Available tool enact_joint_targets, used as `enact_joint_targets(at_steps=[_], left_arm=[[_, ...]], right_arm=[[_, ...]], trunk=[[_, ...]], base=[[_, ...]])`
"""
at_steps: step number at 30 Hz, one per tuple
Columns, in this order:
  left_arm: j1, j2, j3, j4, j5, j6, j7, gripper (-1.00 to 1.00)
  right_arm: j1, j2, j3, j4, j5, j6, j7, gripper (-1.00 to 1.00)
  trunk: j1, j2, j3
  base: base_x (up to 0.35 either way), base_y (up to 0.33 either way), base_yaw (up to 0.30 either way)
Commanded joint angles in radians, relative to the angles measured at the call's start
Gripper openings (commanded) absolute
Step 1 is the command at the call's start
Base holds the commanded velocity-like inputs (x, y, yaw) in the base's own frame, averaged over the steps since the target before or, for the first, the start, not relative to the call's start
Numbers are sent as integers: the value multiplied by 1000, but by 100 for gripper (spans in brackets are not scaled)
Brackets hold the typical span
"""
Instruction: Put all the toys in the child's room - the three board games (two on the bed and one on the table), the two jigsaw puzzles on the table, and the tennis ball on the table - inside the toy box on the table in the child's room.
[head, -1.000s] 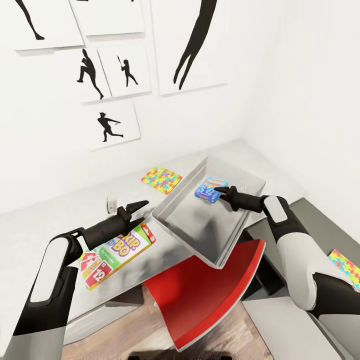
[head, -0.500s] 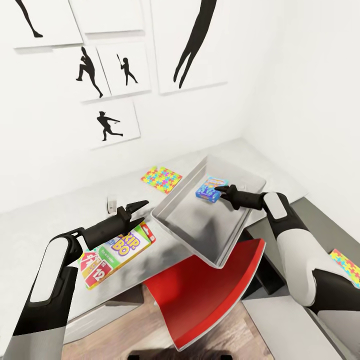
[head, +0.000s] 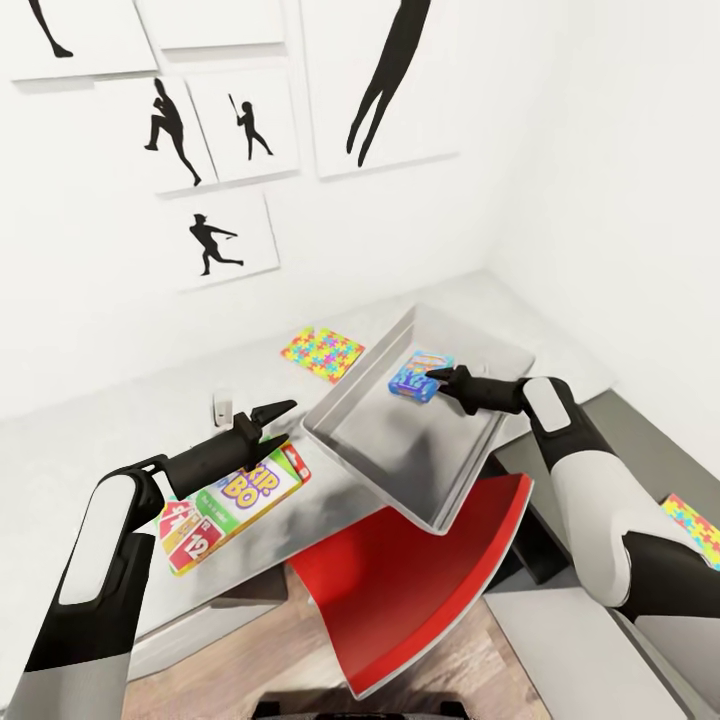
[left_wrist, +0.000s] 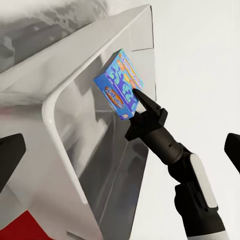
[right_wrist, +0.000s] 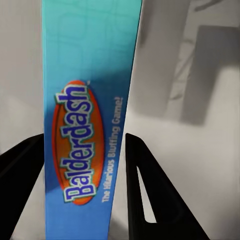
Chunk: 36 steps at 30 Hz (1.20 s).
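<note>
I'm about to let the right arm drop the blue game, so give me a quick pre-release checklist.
1. Blue game box over the toy box: ok.
2. Right gripper fingers on both sides of it: ok.
3. Game box resting on the bin floor: cannot tell.
4. Left gripper outside the bin: ok.
5. Skip-Bo box in the bin: not ok, on the table.
6. Jigsaw puzzle in the bin: not ok.

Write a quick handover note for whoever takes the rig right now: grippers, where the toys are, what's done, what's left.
Right gripper: shut on the small blue board game, holding it over the toy box, not released.
Left gripper: open, empty, above the Skip-Bo game lying on the table.
One jigsaw puzzle lies on the table behind the box; another on the lower section at right.
Done: nothing lies in the box.
Left: release the blue game, then load Skip-Bo and both puzzles.
</note>
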<state>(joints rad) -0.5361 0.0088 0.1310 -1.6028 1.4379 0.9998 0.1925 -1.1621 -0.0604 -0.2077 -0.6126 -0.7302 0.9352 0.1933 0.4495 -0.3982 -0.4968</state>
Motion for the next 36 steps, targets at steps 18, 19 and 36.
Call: enact_joint_targets(at_steps=[18,19,36], left_arm=[[-1,4,2,-2,12,5,-18,100],[-1,4,2,-2,12,5,-18,100],[-1,4,2,-1,12,4,-19,100]], right_arm=[[-4,1,2,1,8,-15,14,-100],[-4,1,2,1,8,-17,14,-100],[-4,0,2,2,8,-27,9,-100]], trunk=[[0,-2,-21],[0,-2,-21],[0,-2,-22]], base=[[0,0,0],[0,0,0],[0,0,0]])
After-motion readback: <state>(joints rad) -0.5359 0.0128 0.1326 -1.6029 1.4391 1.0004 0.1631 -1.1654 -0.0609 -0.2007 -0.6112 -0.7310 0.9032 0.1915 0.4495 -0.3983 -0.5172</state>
